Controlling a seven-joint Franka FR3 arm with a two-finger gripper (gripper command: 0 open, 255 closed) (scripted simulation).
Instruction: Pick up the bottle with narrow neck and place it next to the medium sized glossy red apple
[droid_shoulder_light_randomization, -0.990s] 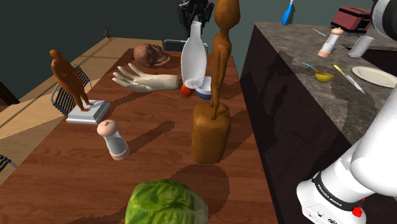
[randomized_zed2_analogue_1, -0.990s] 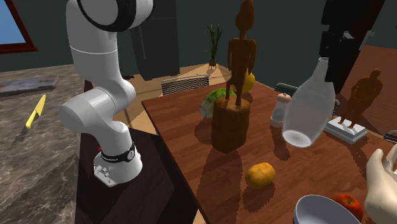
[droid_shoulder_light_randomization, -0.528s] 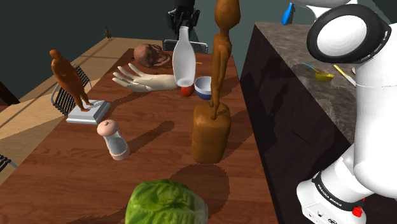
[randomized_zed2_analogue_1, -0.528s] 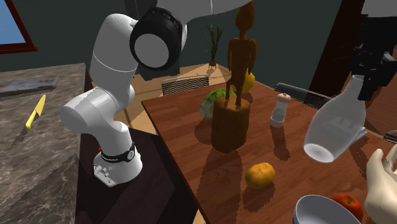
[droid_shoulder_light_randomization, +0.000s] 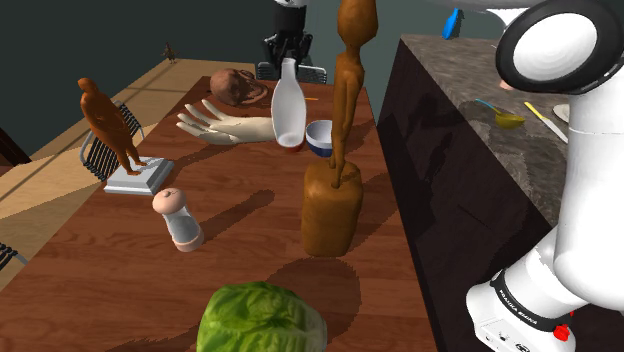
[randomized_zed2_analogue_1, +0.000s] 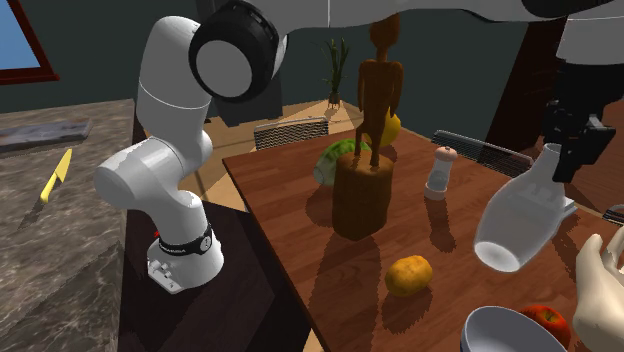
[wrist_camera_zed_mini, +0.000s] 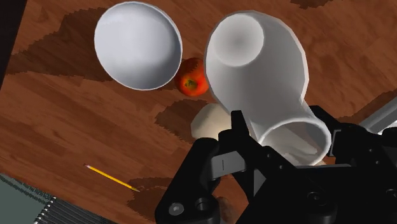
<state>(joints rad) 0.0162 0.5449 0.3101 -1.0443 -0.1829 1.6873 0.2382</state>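
**Bottle (droid_shoulder_light_randomization: 288, 105) in the air by the apple (droid_shoulder_light_randomization: 291, 148): level it, set it beside**

Shoulder view: fingers (droid_shoulder_light_randomization: 283, 52) pinch the bottle's neck. It looks upright here and hides most of the apple.

Second exterior view: bottle (randomized_zed2_analogue_1: 520, 215) is actually tilted, with its base clear of the desk (randomized_zed2_analogue_1: 290, 200). We'd level it first.

Wrist view: apple (wrist_camera_zed_mini: 193, 81) sits against the bowl (wrist_camera_zed_mini: 137, 44). We'd lower onto bare desk on its other side.
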